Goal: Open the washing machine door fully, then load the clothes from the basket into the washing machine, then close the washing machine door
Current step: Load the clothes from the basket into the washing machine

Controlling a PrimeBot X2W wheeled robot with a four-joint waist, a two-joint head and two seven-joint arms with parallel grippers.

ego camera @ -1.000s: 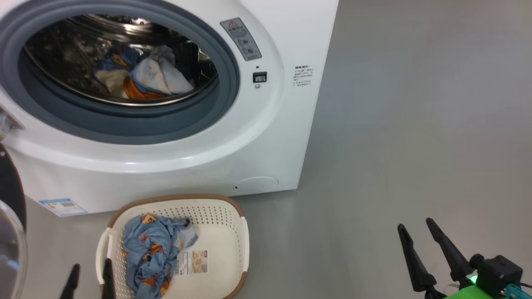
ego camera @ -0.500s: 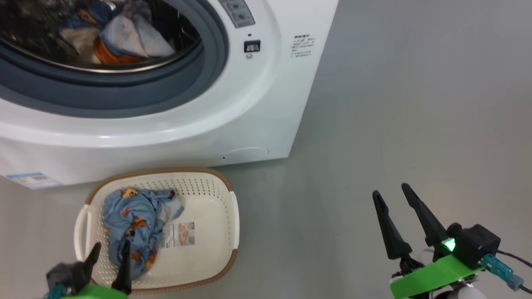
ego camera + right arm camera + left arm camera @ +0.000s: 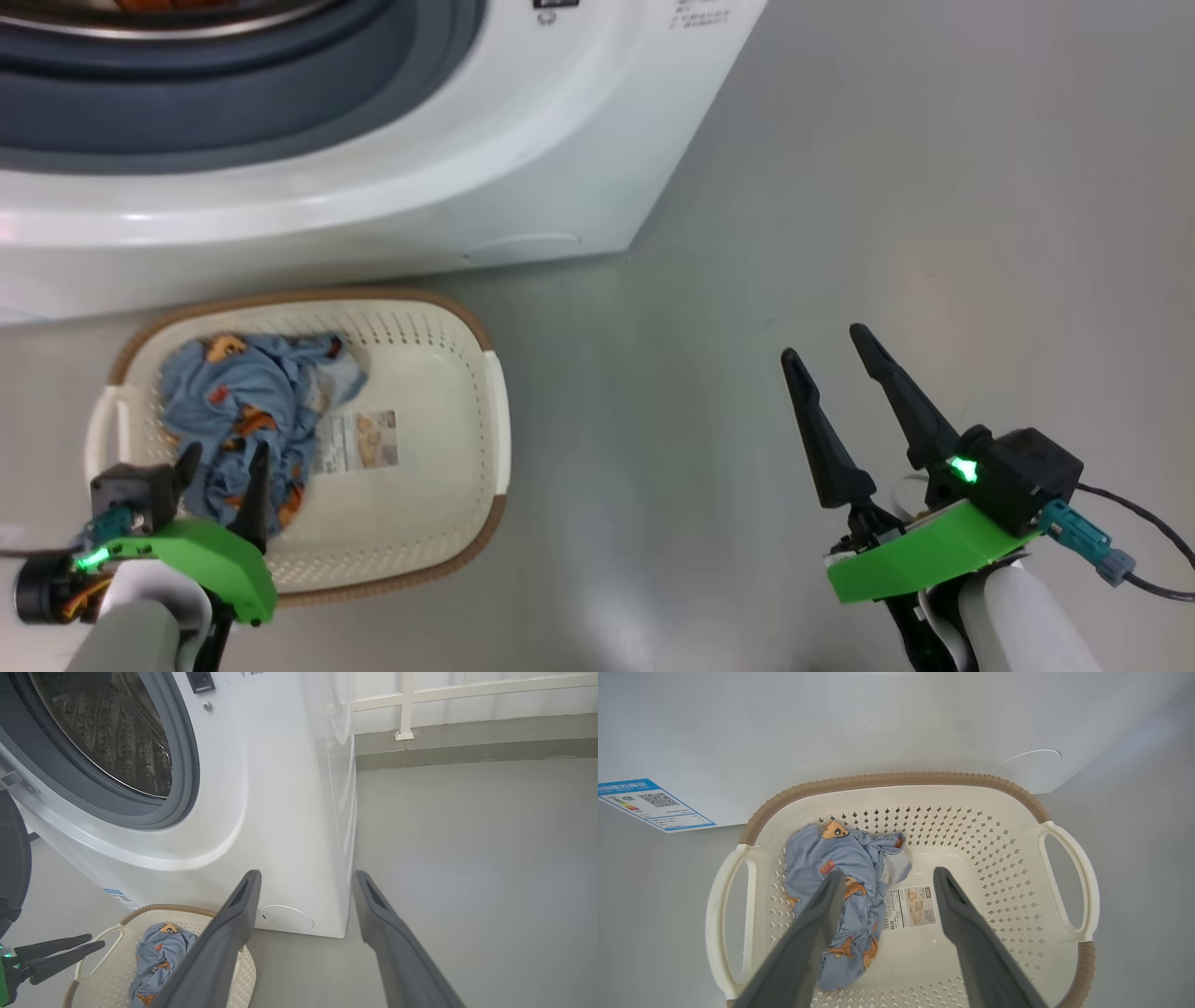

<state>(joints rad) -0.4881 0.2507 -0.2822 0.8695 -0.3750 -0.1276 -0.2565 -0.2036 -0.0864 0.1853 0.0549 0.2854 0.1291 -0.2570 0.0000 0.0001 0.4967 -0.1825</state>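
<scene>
- The basket (image 3: 896, 778) sits on the grey floor (image 3: 1148, 835), brown rim up, a handle at each side.
- The clothes (image 3: 850, 858), a blue bear-print bundle, lie bunched in one half of the basket, touching the paper label (image 3: 909, 906) on its bottom.
- The left gripper (image 3: 888, 873) hangs over the basket, fingers spread wide, one crossing in front of the clothes.
- Just behind the basket stands the washing machine (image 3: 831, 728), with its blue sticker (image 3: 649, 805) and round cap (image 3: 1029, 763).
</scene>
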